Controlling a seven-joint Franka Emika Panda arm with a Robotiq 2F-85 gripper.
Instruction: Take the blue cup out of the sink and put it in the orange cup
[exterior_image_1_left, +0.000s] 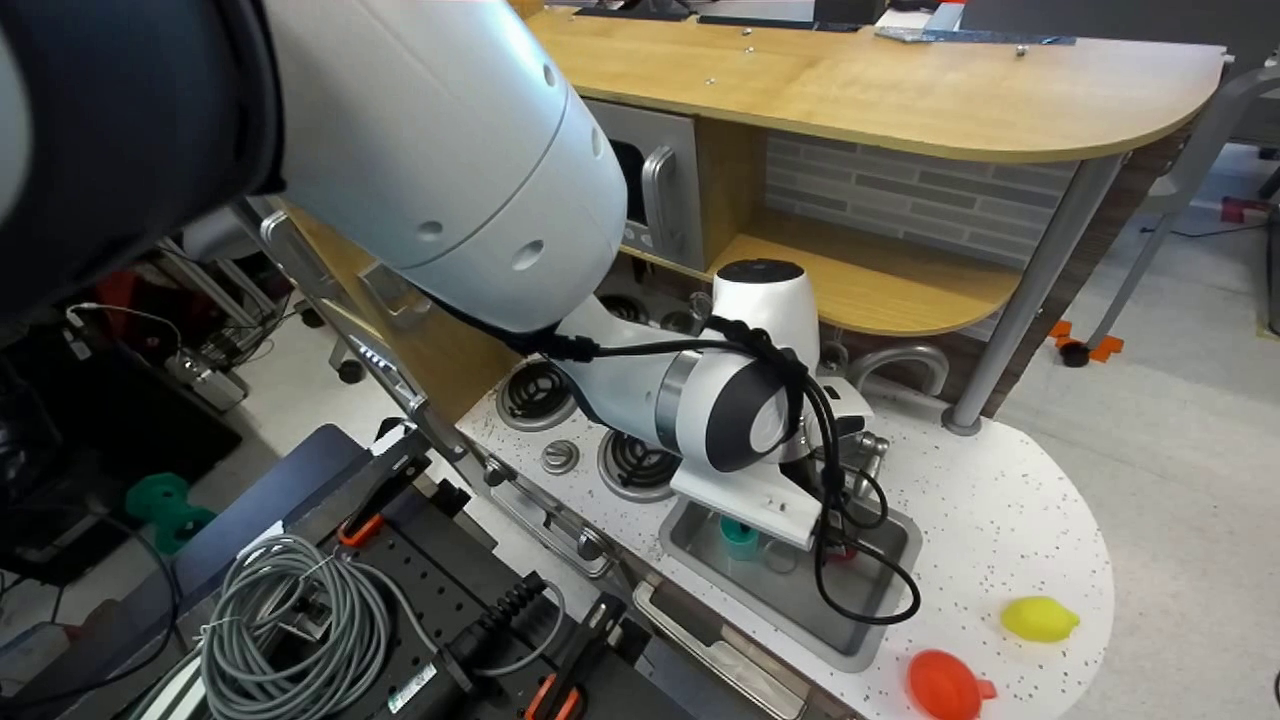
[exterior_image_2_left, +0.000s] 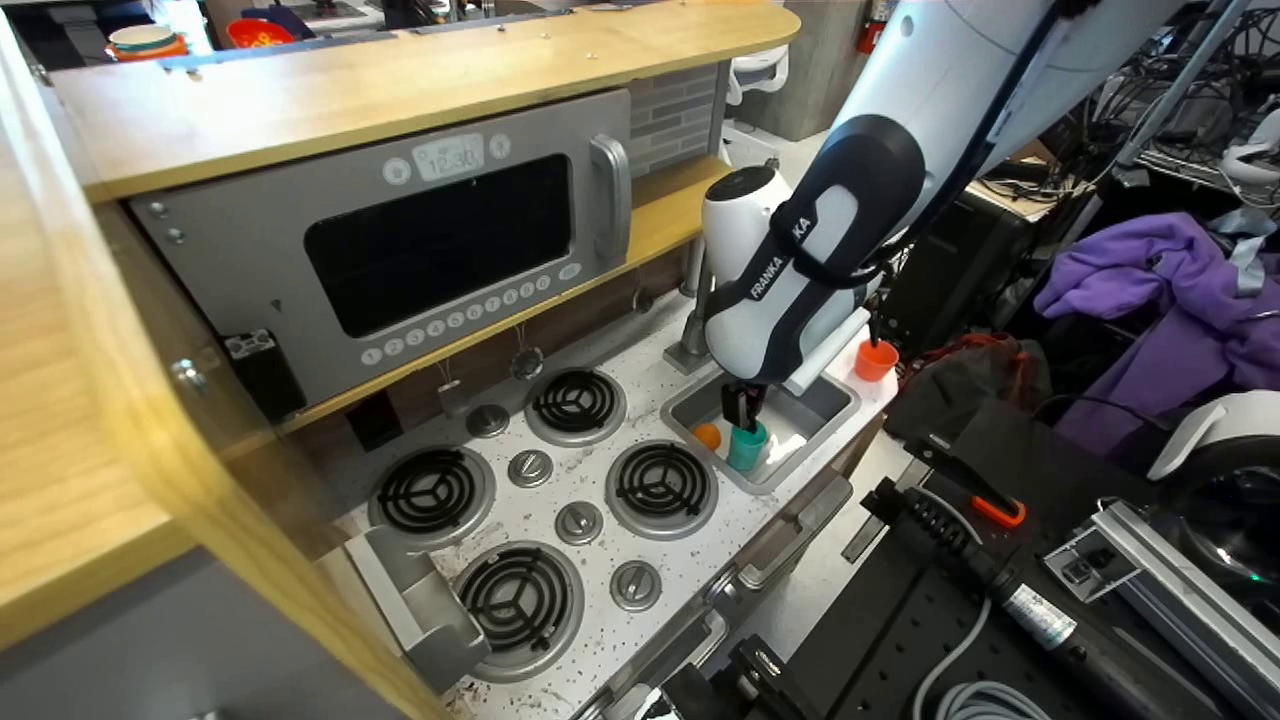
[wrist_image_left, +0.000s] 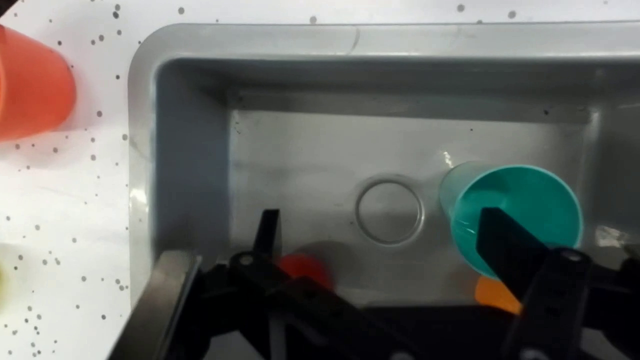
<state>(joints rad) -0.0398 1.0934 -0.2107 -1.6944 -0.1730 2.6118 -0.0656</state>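
Note:
The blue cup (exterior_image_2_left: 747, 450) is teal and stands mouth up in the sink (exterior_image_2_left: 848, 402). It also shows in an exterior view (exterior_image_1_left: 738, 537) and in the wrist view (wrist_image_left: 530, 200), at the right side of the basin. My gripper (wrist_image_left: 382, 217) is open with nothing between its fingers. Its right finger overlaps the blue cup's mouth in the wrist view; I cannot tell whether the tip is above or inside it. The orange cup (exterior_image_2_left: 876, 361) stands on the countertop beyond the sink's end, also seen in an exterior view (exterior_image_1_left: 943, 686) and at the wrist view's left edge (wrist_image_left: 35, 85).
A small orange piece (exterior_image_2_left: 708, 436) lies beside the blue cup. A red piece (wrist_image_left: 306, 267) lies in the sink, partly behind the left finger. A yellow lemon (exterior_image_1_left: 1040, 619) lies on the counter. The faucet (exterior_image_1_left: 905, 362), upper shelf (exterior_image_1_left: 880, 265) and burners (exterior_image_2_left: 661, 489) surround the sink.

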